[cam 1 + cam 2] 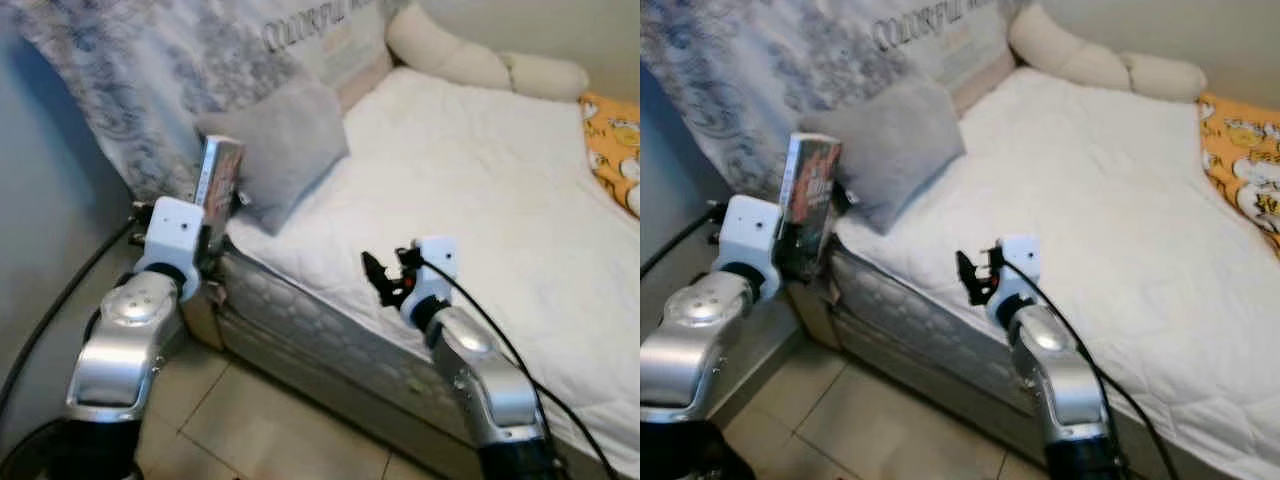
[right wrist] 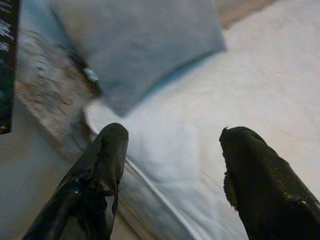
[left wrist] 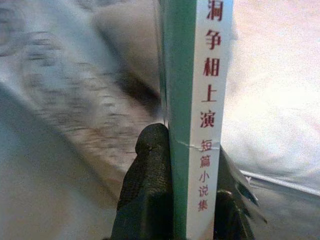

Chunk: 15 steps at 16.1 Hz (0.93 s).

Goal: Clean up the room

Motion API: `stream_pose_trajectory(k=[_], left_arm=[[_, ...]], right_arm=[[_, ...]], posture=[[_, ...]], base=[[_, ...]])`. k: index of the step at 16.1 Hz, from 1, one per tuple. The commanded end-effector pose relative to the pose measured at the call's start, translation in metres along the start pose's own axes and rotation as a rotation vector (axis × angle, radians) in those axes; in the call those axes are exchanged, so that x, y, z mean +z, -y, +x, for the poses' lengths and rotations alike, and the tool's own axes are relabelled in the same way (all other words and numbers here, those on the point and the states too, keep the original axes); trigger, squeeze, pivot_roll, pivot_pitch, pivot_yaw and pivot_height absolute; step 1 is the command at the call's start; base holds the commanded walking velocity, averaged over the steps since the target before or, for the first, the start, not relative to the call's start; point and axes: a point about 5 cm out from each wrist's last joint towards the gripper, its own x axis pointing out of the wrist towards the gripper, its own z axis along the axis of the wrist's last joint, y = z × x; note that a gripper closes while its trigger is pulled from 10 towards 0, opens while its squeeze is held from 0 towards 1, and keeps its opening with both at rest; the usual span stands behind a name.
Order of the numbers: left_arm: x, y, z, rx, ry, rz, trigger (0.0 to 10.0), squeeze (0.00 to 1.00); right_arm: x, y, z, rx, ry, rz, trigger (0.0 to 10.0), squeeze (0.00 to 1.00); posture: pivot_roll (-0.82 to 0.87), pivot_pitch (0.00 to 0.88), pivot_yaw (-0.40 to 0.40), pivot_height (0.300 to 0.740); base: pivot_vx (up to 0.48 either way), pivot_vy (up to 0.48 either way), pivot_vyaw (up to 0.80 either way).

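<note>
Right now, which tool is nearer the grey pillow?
Left. The left tool, holding the book upright, sits just beside the grey pillow at the bed's corner. The right tool hovers open over the mattress edge, farther away.

Grey pillow (image 1: 285, 150) on white bed (image 1: 480, 190) — tiled floor (image 1: 250, 420).

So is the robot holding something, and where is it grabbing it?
Yes. The left gripper holds a book upright, pinched at its lower end by the spine. The right gripper is open and holds nothing.
</note>
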Motion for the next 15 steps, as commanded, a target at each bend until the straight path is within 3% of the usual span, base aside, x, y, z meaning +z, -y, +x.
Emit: stream_pose_trajectory(k=[1,5,7,15], left_arm=[[0.0134,-0.0011,-0.0004,0.0,0.053,0.018,10.0,0.0],[0.0134,-0.0012,0.0002,-0.001,0.052,0.017,10.0,0.0],[0.0135,-0.0016,0.0006,0.001,0.052,0.018,10.0,0.0],[0.0127,-0.0016,0.0017,-0.005,0.051,0.026,10.0,0.0]], right_arm=[[0.0058,0.002,0.0004,-0.011,0.019,-0.005,10.0,0.0],[0.0053,0.0025,0.001,-0.009,0.014,0.003,10.0,0.0],[0.0037,0.0031,0.0015,-0.01,-0.003,0.009,10.0,0.0],[0.0062,0.0039,0.0026,-0.01,0.014,-0.017,10.0,0.0]], posture=[[-0.02,0.0,-0.035,0.74],[-0.02,0.0,-0.034,0.74],[-0.02,0.0,-0.033,0.74],[-0.03,0.0,-0.034,0.74]], base=[[0.319,0.0,0.0],[0.321,0.0,0.0],[0.319,0.0,-0.75],[0.317,0.0,0.0]])
